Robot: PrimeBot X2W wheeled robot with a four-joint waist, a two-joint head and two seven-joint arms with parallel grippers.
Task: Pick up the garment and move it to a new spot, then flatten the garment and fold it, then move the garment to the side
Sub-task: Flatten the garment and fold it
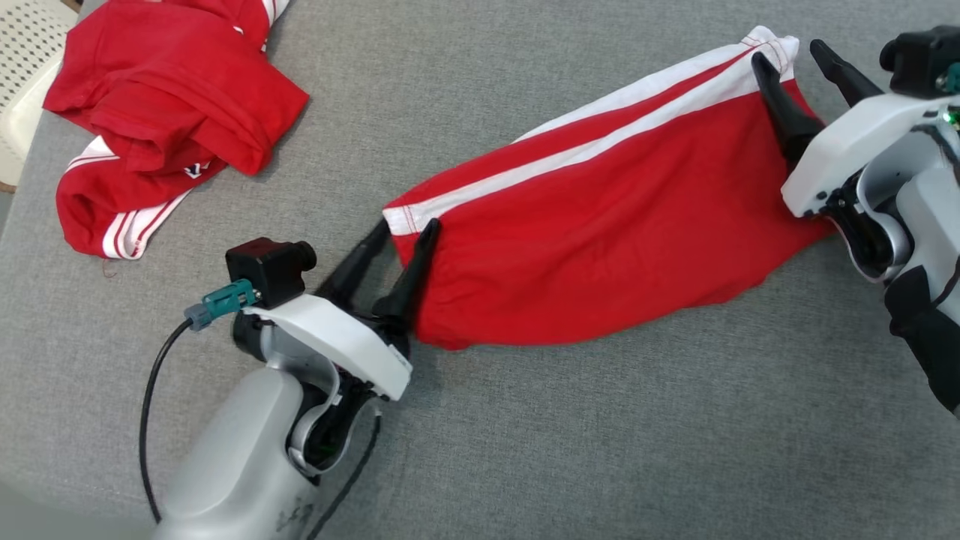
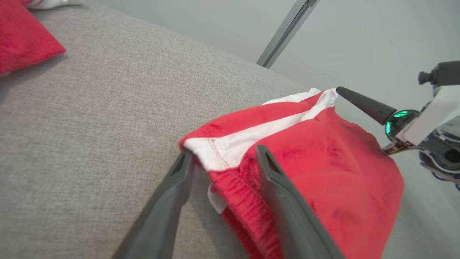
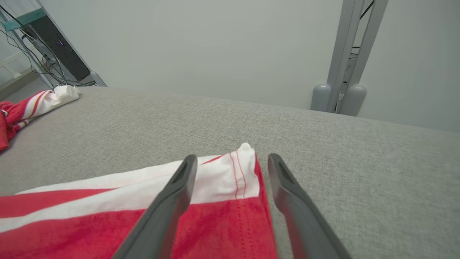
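The garment (image 1: 600, 232) is a red pair of shorts with white side stripes, lying folded and stretched across the grey table (image 1: 525, 450). My left gripper (image 1: 409, 229) is open at its left corner, one finger on the cloth and one just off it; in the left wrist view the corner (image 2: 222, 151) sits between the spread fingers (image 2: 284, 194). My right gripper (image 1: 787, 56) stands open at the far right corner, the white hem (image 3: 233, 172) lying between its fingers (image 3: 172, 198).
A second pile of red and white clothing (image 1: 165, 112) lies crumpled at the table's far left. A white perforated chair (image 1: 30, 60) stands past the left edge. Grey frame posts (image 3: 341, 72) rise behind the table.
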